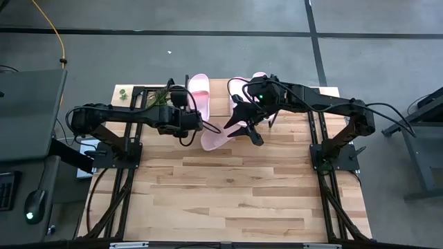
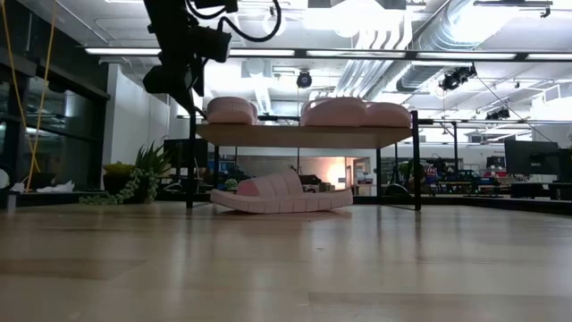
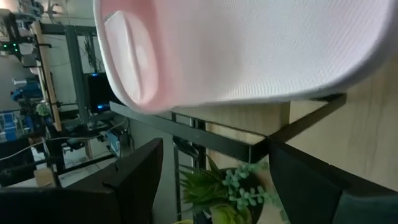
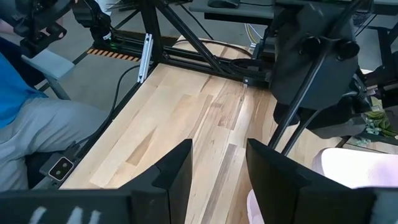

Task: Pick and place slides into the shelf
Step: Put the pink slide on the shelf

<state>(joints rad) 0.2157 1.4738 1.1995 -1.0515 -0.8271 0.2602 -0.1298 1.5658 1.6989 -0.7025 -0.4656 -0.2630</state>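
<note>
1. Hanging above the far middle of the table (image 1: 228, 200), the left gripper (image 1: 183, 109) has its fingers apart and nothing between them; in its own wrist view the two dark fingers (image 3: 134, 180) frame a gap with a green plant and the shelf's black frame beyond.
2. Just right of it, the right gripper (image 1: 243, 126) hangs, its fingers (image 4: 171, 171) likewise spread and empty, with bare wood planks showing between them.
3. The right gripper sits over one pink slide (image 2: 281, 194) that lies flat on the tabletop, just in front of the shelf (image 2: 304, 136), strap up.
4. The shelf stands at the far edge of the table, its light top board on thin black legs.
5. Three slides rest on top of the board: one slide on the left (image 2: 231, 110) and a pair (image 2: 356, 113) side by side to the right.
6. A green plant (image 2: 143, 174) stands near the far left corner.
7. A person's leg in grey and a blue sleeve (image 4: 18, 87) show beyond the near edge of the table in the right wrist view.
</note>
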